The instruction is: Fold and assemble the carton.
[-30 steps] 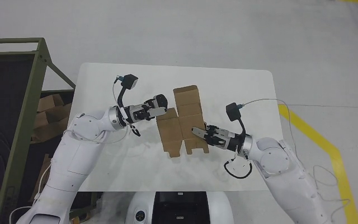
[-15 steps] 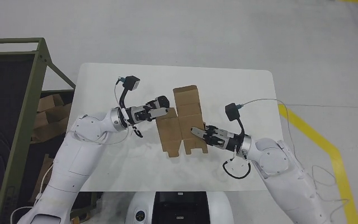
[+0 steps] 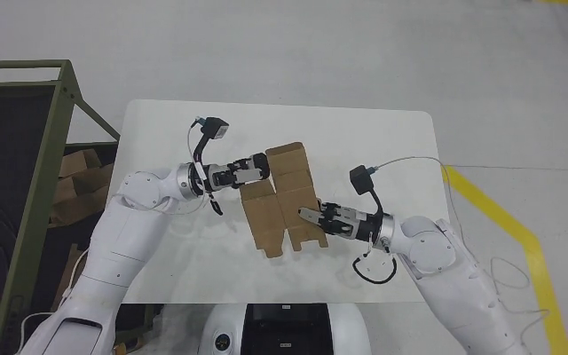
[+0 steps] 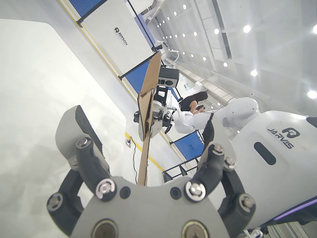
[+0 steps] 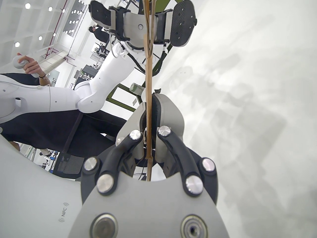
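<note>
white table [image 3: 390,142], carton [image 3: 280,200] a flat blank held over its middle. my right gripper [image 5: 149,100] is clamped on one edge; my left gripper [image 4: 143,115] gapes wide astride the opposite edge, gripping nothing. no panel erected yet, so the folding looks all to do.

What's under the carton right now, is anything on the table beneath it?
Both wrist views show bare white table beneath the carton, which the right gripper clamps apparently clear of the surface. From the top view the cardboard covers that patch, so part is hidden.
</note>
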Robot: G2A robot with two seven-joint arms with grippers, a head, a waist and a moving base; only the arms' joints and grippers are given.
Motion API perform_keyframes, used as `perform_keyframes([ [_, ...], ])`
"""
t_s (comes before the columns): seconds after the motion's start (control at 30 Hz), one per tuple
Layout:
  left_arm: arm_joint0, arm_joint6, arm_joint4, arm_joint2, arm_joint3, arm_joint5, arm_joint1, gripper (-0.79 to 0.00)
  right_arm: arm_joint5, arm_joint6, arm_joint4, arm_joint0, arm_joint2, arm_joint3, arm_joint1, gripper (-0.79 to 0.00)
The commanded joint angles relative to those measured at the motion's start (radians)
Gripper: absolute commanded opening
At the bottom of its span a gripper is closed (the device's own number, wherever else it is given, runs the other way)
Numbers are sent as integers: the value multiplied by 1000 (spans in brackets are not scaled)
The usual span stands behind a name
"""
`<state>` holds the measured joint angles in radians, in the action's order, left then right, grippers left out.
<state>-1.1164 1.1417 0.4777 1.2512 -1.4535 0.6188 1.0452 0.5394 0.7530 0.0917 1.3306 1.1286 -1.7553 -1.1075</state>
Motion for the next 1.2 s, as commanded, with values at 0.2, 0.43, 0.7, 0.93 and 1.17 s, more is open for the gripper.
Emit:
perform_keyframes([
  [0.2,33,43,42,-38,42,16,6,-65,18,12,1,-1,-10,-3,3,-785],
  [0.43,47,37,36,-63,49,22,10,-179,22,15,5,-9,-26,-8,4,-785],
  [0.7,58,32,32,-80,55,27,13,-403,17,8,8,-14,-36,-5,5,-785],
  [0.93,56,19,41,-80,60,41,13,-499,7,2,10,-17,-42,-1,6,-785],
  [1.17,51,8,46,-79,58,51,13,-523,1,-3,9,-20,-45,0,8,-785],
])
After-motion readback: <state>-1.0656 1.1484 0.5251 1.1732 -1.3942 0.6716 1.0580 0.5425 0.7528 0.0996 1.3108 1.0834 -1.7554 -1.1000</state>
